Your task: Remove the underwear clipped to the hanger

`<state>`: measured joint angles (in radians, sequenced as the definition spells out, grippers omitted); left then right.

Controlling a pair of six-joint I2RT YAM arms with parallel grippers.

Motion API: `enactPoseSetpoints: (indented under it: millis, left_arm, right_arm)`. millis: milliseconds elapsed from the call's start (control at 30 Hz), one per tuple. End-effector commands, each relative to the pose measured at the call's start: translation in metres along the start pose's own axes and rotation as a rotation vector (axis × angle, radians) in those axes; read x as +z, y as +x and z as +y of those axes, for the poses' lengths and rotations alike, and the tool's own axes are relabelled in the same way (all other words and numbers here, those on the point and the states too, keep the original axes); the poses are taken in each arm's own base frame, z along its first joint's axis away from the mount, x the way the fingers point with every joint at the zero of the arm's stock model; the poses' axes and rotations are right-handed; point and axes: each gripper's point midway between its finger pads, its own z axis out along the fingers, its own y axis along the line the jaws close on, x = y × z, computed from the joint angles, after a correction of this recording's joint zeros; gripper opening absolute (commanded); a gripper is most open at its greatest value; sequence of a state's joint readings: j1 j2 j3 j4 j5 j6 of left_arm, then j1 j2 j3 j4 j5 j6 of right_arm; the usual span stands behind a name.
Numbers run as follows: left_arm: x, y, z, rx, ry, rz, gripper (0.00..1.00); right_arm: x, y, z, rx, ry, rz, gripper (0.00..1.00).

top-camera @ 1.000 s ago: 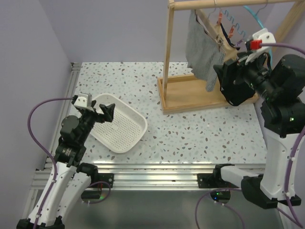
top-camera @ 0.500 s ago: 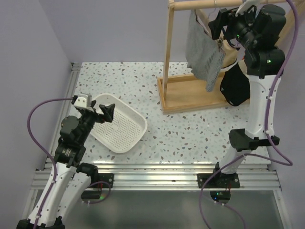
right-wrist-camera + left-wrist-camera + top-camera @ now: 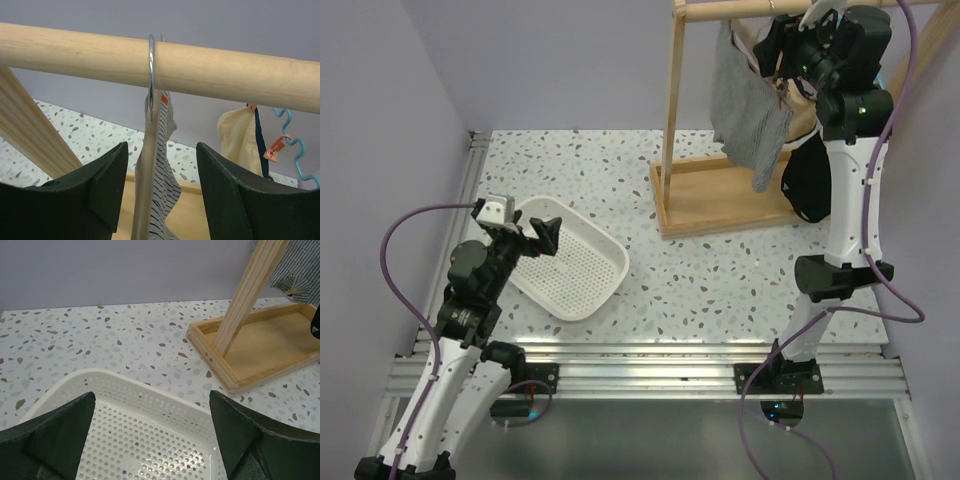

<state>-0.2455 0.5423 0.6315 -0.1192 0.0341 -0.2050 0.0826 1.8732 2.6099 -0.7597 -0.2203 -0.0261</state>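
Observation:
The grey striped underwear [image 3: 745, 110] hangs from a wooden hanger [image 3: 145, 200] hooked over the rack's top rod [image 3: 200, 70]. A black pair [image 3: 810, 185] hangs lower right, and a beige pair [image 3: 240, 135] shows behind. My right gripper [image 3: 775, 45] is raised to the rod. In the right wrist view the right gripper [image 3: 162, 170] straddles the hanger and the striped underwear [image 3: 167, 190], open, with gaps on both sides. My left gripper [image 3: 535, 235] stands open over the white basket [image 3: 610, 285]; in the left wrist view the left gripper [image 3: 150, 420] holds nothing.
The wooden rack has an upright post [image 3: 672, 110] and a tray-like base [image 3: 705, 210] at the back right. A blue wavy hanger [image 3: 295, 150] with an orange clip [image 3: 274, 149] hangs right of the beige pair. The basket's rim [image 3: 150, 382] lies well below the left fingers.
My right arm has swung across from beside the black pair to the top rod, and its jaws have narrowed around the hanger. The left arm has not moved.

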Motion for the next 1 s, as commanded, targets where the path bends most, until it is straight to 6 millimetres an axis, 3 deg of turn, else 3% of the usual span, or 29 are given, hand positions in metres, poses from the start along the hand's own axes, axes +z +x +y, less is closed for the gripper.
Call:
enactPoseSetpoints:
  millis: [0, 333, 967]
  left_arm:
    - [0.001, -0.009, 0.001, 0.027, -0.003, -0.032, 1.00]
    - [0.001, -0.009, 0.003, 0.026, -0.011, -0.035, 1.00]
    - [0.001, -0.011, 0.006, 0.023, -0.021, -0.040, 1.00]
  right_arm:
    - [-0.001, -0.022, 0.001, 0.001, -0.012, -0.077, 0.60]
    - [0.014, -0.020, 0.002, 0.043, -0.026, -0.088, 0.54]
    - [0.030, 0.015, 0.004, 0.072, -0.051, 0.009, 0.36]
